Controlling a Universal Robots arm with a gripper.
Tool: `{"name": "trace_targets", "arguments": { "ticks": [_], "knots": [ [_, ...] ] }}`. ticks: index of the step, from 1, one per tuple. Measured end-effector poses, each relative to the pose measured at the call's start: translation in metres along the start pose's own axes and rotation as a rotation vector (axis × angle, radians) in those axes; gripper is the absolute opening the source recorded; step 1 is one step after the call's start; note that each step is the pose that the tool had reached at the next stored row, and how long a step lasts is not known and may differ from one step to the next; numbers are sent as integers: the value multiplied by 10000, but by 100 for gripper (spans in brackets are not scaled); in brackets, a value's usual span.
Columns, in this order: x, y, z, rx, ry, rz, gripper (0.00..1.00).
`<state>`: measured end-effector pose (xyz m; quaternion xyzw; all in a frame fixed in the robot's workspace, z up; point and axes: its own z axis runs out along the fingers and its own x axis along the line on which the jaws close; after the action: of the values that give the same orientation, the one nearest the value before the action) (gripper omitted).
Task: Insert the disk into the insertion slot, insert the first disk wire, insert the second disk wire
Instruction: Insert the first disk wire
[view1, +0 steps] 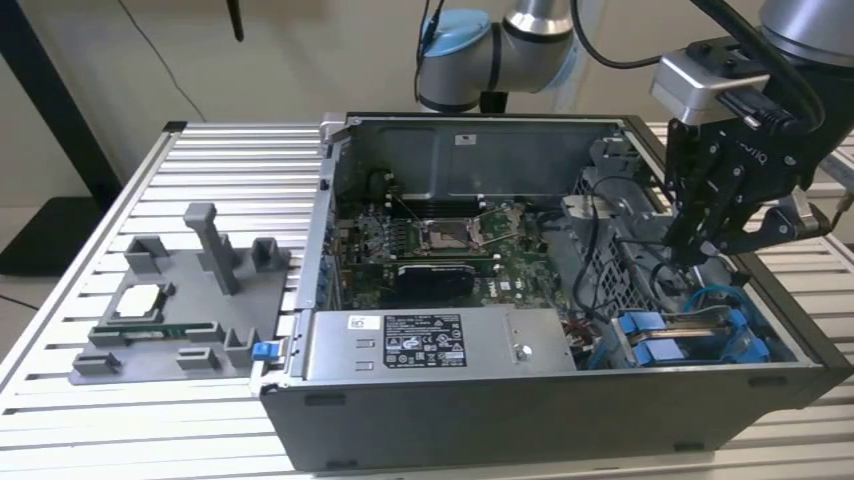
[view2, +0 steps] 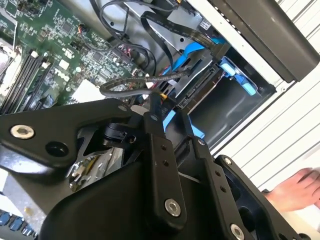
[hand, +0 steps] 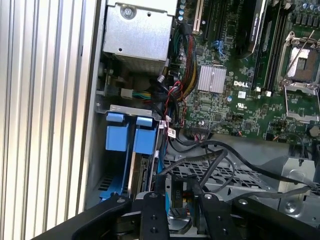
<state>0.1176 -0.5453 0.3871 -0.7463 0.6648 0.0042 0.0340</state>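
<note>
One wire pinched, disk seated in its bay

Finds the gripper (view1: 697, 250) low over the drive-cage corner of the case (view1: 534, 420), at the exterior view's right. Looks nearly closed, pinching what seems to be the plug (hand: 178, 194) of a black wire (view2: 135, 85). Read so from both wrist views, with a dark block lodged in its bite, though not with certainty. Probably gripped at the plug to steer the stiff end, with the slack left looping free above the motherboard (view1: 441, 240).

Shows the disk (view2: 197, 90) standing on edge in the slot (hand: 127, 109), wrapped in its blue carrier (view2: 172, 115). Has its connector edge turned toward the gripper, just beside the held plug. Not yet mated, as far as can be judged. Set that way, likely, to let wires in from above without reaching deep into the cage. Leaves an empty bay (view2: 235, 110) right beside it.

Puts the disk step as done and the first wire as the step in hand. Notes a person's hand (view2: 300, 187) on the table (view1: 214, 170) outside the case, apart from the cage.
</note>
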Motion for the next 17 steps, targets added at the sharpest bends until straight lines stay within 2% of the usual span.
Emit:
{"name": "trace_targets", "arguments": {
  "ticks": [17],
  "knots": [
    [1,-6,5,64,-6,-90,100]
  ]
}}
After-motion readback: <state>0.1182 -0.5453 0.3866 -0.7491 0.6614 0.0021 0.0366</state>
